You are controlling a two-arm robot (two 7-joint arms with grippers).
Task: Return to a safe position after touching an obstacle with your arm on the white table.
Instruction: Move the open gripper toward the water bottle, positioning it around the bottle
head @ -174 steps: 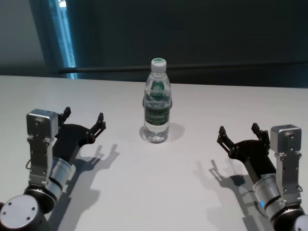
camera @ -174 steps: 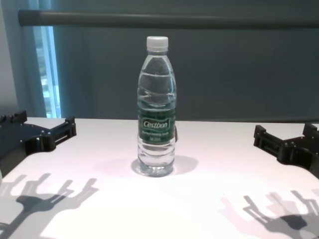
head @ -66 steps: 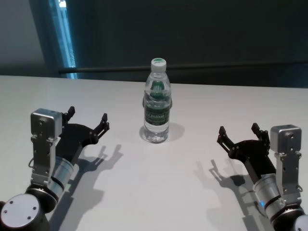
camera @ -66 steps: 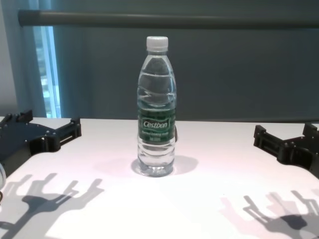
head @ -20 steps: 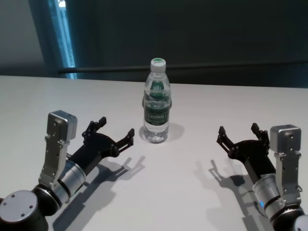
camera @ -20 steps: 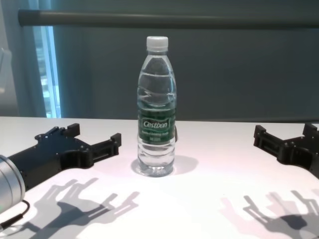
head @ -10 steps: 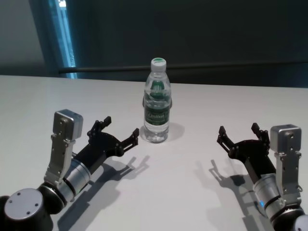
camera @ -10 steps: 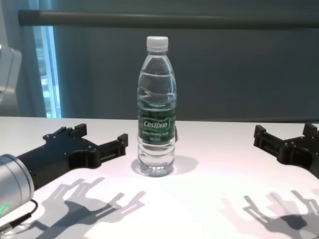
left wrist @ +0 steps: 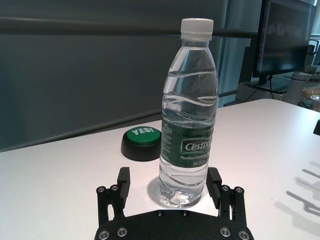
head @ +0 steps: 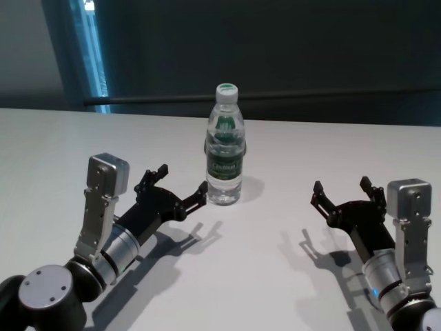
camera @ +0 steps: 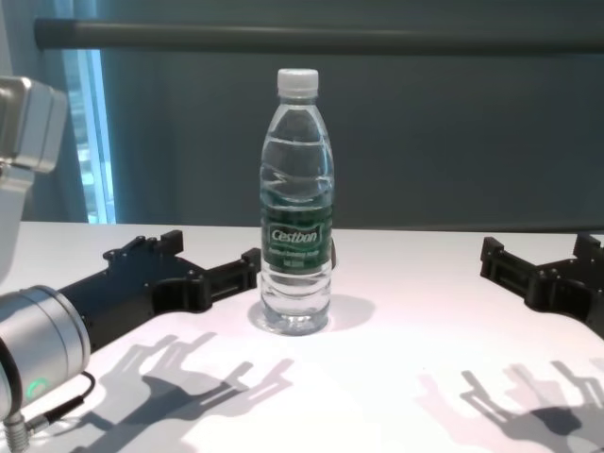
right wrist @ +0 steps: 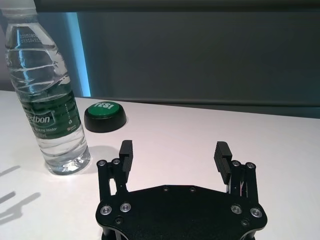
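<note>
Bottle upright mid-table, now just ahead of left gripper, jaws wide, nearer fingertip closed in over last second to touching or nearly so; contact step still under way, no retreat yet; right gripper parked well apart, jaws wide.

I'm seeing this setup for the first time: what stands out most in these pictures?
A tall clear water bottle with a green label stands upright mid-table. The left gripper, jaws open, sits right at its base, one fingertip at or almost at the bottle. The right gripper waits open, well clear, and a green button lies behind the bottle.
</note>
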